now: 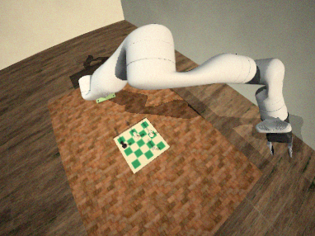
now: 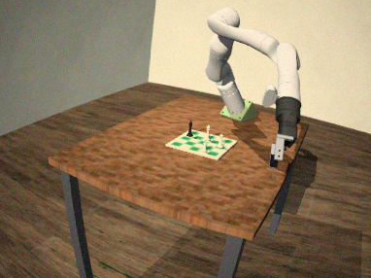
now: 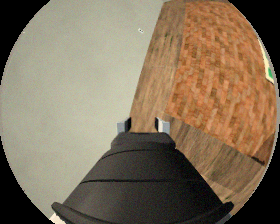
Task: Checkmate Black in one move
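Letters and digits along the edge of the chessboard (image 1: 136, 162) are too small to read in any view, and the white pieces (image 1: 151, 134) blur into the pale squares, so their kinds cannot be told. The wrist view catches only a green sliver at its right edge. The black piece (image 2: 189, 128) stands at the board's far left corner in the exterior view. The pincer (image 1: 281, 149) hangs at the right of the top view, well apart from the board, fingers fully spread and holding nothing
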You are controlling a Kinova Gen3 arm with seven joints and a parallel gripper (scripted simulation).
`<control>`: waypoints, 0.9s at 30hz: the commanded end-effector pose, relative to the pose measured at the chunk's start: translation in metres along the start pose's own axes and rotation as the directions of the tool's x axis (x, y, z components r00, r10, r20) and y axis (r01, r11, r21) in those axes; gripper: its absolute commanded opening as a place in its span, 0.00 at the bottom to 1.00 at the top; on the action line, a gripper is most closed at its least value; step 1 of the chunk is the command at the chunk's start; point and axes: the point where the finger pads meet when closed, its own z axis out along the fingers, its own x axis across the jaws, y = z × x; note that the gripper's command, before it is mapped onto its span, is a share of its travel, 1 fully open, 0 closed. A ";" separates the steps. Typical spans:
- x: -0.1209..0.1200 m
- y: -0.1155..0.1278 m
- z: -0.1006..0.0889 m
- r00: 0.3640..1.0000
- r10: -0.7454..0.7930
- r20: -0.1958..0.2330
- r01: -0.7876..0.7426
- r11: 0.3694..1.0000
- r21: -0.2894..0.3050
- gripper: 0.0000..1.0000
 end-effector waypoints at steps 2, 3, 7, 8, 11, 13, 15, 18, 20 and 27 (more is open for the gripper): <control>-0.001 0.000 -0.001 1.000 0.001 0.002 -0.001 1.000 -0.001 1.00; -0.001 0.000 -0.001 1.000 0.001 0.002 -0.001 1.000 -0.001 1.00; -0.001 0.000 -0.001 1.000 0.001 0.002 -0.001 1.000 -0.001 1.00; -0.001 0.000 -0.001 1.000 0.001 0.002 -0.001 1.000 -0.001 1.00; -0.001 0.000 -0.001 1.000 0.001 0.002 -0.001 1.000 -0.001 1.00; -0.001 0.000 -0.001 1.000 0.001 0.002 -0.001 1.000 -0.001 1.00; -0.001 0.000 -0.001 1.000 0.001 0.002 -0.001 1.000 -0.001 1.00; -0.001 0.000 -0.001 1.000 0.001 0.002 -0.001 1.000 -0.001 1.00; -0.001 0.000 -0.001 1.000 0.004 0.000 -0.004 1.000 0.001 1.00; 0.005 -0.004 -0.003 0.999 0.037 -0.022 -0.037 0.999 0.020 1.00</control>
